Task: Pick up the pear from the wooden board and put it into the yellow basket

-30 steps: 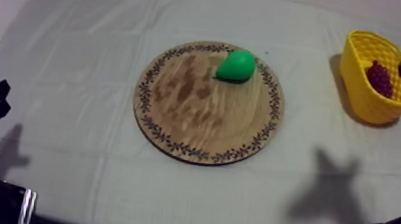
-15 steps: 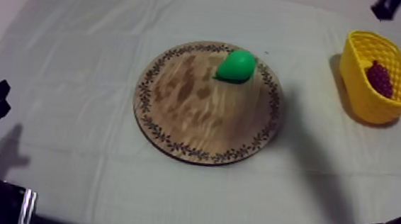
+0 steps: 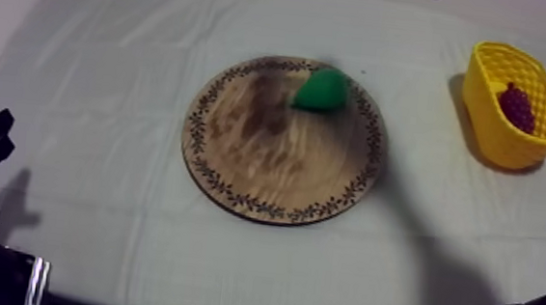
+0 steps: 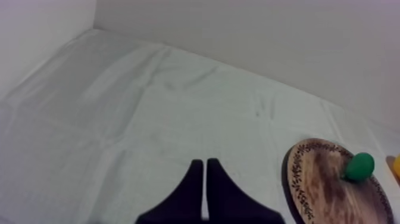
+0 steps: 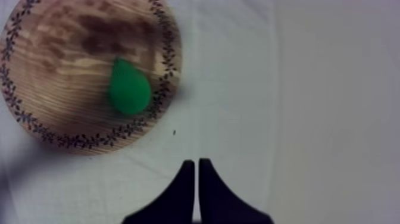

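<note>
My right gripper [image 5: 196, 161] is clenched on nothing, its two fingers lying together as a narrow wedge. A second ago this arm hung beside the yellow basket [image 3: 492, 139]. Since then it has swung away from it along the far edge of the table, and I now look down on the wooden board [image 5: 53, 59] from high above. I judge this to be the approach to the pick: the reach has begun and nothing is grasped yet.

The pear [image 5: 128, 89] has not moved meanwhile. It lies on its side on the board, just inside the patterned rim on the edge nearest my fingertips. It is ahead of them and off to one side, well apart, with bare cloth [image 5: 333, 89] between us. To take it I will have to part the fingers, carry them over the pear and come down.

The basket I have left holds a bunch of grapes [image 3: 517, 105] and stands well apart from the board. My left gripper [image 4: 204, 161] is likewise closed on nothing, over the cloth well away from the board, and it has not stirred.
</note>
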You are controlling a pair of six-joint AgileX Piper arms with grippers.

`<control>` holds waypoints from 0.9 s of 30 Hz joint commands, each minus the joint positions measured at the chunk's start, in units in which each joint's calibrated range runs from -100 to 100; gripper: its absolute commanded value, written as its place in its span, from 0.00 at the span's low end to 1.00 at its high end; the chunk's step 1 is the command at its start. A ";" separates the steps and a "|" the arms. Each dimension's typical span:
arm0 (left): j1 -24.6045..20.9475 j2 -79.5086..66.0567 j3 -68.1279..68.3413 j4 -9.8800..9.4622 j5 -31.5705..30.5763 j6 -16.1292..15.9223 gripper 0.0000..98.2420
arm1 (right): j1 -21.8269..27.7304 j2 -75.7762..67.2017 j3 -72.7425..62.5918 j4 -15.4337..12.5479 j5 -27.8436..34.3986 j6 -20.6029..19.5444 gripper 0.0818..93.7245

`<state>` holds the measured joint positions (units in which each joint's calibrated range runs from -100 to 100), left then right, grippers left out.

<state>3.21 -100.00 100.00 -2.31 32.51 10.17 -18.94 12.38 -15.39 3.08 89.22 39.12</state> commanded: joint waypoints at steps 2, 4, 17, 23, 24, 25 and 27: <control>0.02 0.00 0.00 -0.01 -0.01 0.01 0.00 | -0.94 4.97 -2.58 0.54 4.57 1.25 0.00; 0.02 0.00 0.00 -0.01 -0.01 0.01 0.00 | -1.39 7.14 -4.27 0.69 6.43 1.07 0.00; 0.02 0.00 0.00 -0.01 -0.01 0.01 0.00 | -2.49 16.03 -7.78 2.16 8.65 -0.56 0.04; 0.02 0.00 0.00 -0.01 -0.01 0.01 0.00 | -2.77 16.33 -6.87 3.15 8.68 -0.89 0.44; 0.02 0.00 0.00 -0.01 -0.01 0.01 0.00 | -3.01 16.27 -6.65 3.60 8.68 -0.92 0.50; 0.02 0.00 0.00 -0.01 -0.01 0.01 0.00 | -3.25 16.21 -6.42 3.96 8.68 -0.93 0.55; 0.02 0.00 0.00 -0.01 -0.01 0.01 0.00 | -3.63 16.13 -6.15 4.32 8.68 -0.72 0.63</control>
<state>3.21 -100.00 100.00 -2.31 32.51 10.17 -22.45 28.70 -21.62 7.14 98.01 38.26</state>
